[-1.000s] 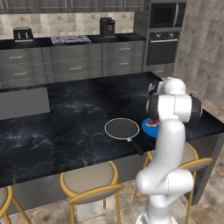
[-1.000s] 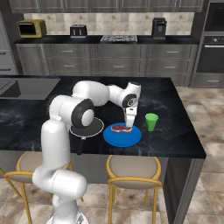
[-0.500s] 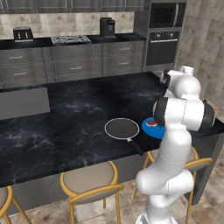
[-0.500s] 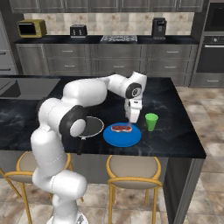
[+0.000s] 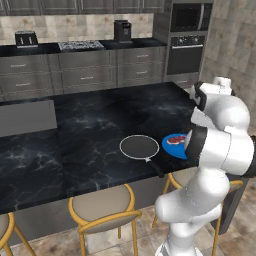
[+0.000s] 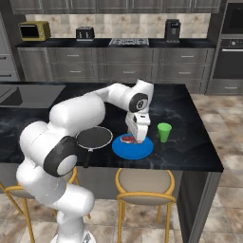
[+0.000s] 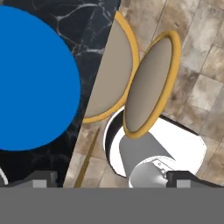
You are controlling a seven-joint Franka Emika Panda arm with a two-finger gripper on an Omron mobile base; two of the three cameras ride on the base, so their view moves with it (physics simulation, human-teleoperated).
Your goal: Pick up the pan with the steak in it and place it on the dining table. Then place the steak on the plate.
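Pan (image 5: 139,147) sitting empty on dining table (image 5: 85,130), handle pointing toward stools (image 5: 102,207). Steak (image 6: 128,139) lying on plate (image 6: 132,148), just beside pan. Gripper (image 6: 139,139) hanging over plate beside steak, fingers apart, gripping nothing. Green cup (image 6: 164,132) standing near plate.

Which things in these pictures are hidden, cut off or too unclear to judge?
- Jaws: in the right base view the white hand hides their tips, so open or shut is unclear.
- Round bright blue flat plate: the arm covers its right part in the left base view; the hand view cuts it at the left edge.
- Small red raw steak: partly behind the hand in the right base view.
- Round black frying pan: the arm covers its left edge in the right base view.
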